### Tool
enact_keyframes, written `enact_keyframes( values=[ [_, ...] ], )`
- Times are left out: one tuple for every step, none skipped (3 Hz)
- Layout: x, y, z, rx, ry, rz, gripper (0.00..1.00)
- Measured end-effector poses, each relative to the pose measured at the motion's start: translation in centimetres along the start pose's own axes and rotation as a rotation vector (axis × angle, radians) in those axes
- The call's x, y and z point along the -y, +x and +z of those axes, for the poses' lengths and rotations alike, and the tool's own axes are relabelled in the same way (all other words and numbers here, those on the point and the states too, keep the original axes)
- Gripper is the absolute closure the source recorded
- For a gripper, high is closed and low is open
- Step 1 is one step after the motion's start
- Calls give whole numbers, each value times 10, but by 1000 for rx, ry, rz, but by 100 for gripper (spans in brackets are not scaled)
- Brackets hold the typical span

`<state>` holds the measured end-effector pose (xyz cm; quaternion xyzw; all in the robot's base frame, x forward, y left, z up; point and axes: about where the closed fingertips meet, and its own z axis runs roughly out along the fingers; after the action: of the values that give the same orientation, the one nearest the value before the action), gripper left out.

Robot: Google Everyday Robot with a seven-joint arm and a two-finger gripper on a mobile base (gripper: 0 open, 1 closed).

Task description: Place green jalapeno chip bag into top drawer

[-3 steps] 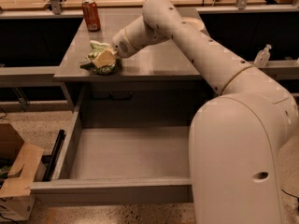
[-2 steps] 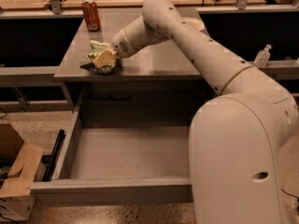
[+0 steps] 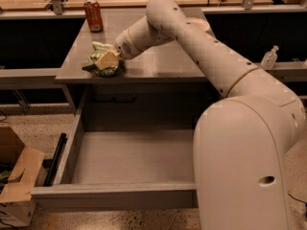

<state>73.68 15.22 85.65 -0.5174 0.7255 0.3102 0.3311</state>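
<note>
Bag: green jalapeno chip bag (image 3: 109, 71) is on the grey table (image 3: 163, 63), left side, right at the near edge, crumpled.
Gripper: gripper (image 3: 108, 61) is down on top of the bag; honestly can't tell if it's clamped or just pressing.
Change: basically none from a second ago, same spot for arm and bag, no lift.
Drawer: top drawer (image 3: 115, 191) is pulled wide open just below, nothing in it.
Meaning: looks like the grab stage, with lifting and dropping it in not yet done.
Bystander: red soda can (image 3: 93, 15) at the far left, well apart.
</note>
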Motion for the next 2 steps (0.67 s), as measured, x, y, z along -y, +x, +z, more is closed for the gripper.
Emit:
enact_keyframes(
  values=[
    [0, 0, 0, 0, 0, 0, 28],
    [-22, 5, -14, -51, -7, 32, 4]
  ],
)
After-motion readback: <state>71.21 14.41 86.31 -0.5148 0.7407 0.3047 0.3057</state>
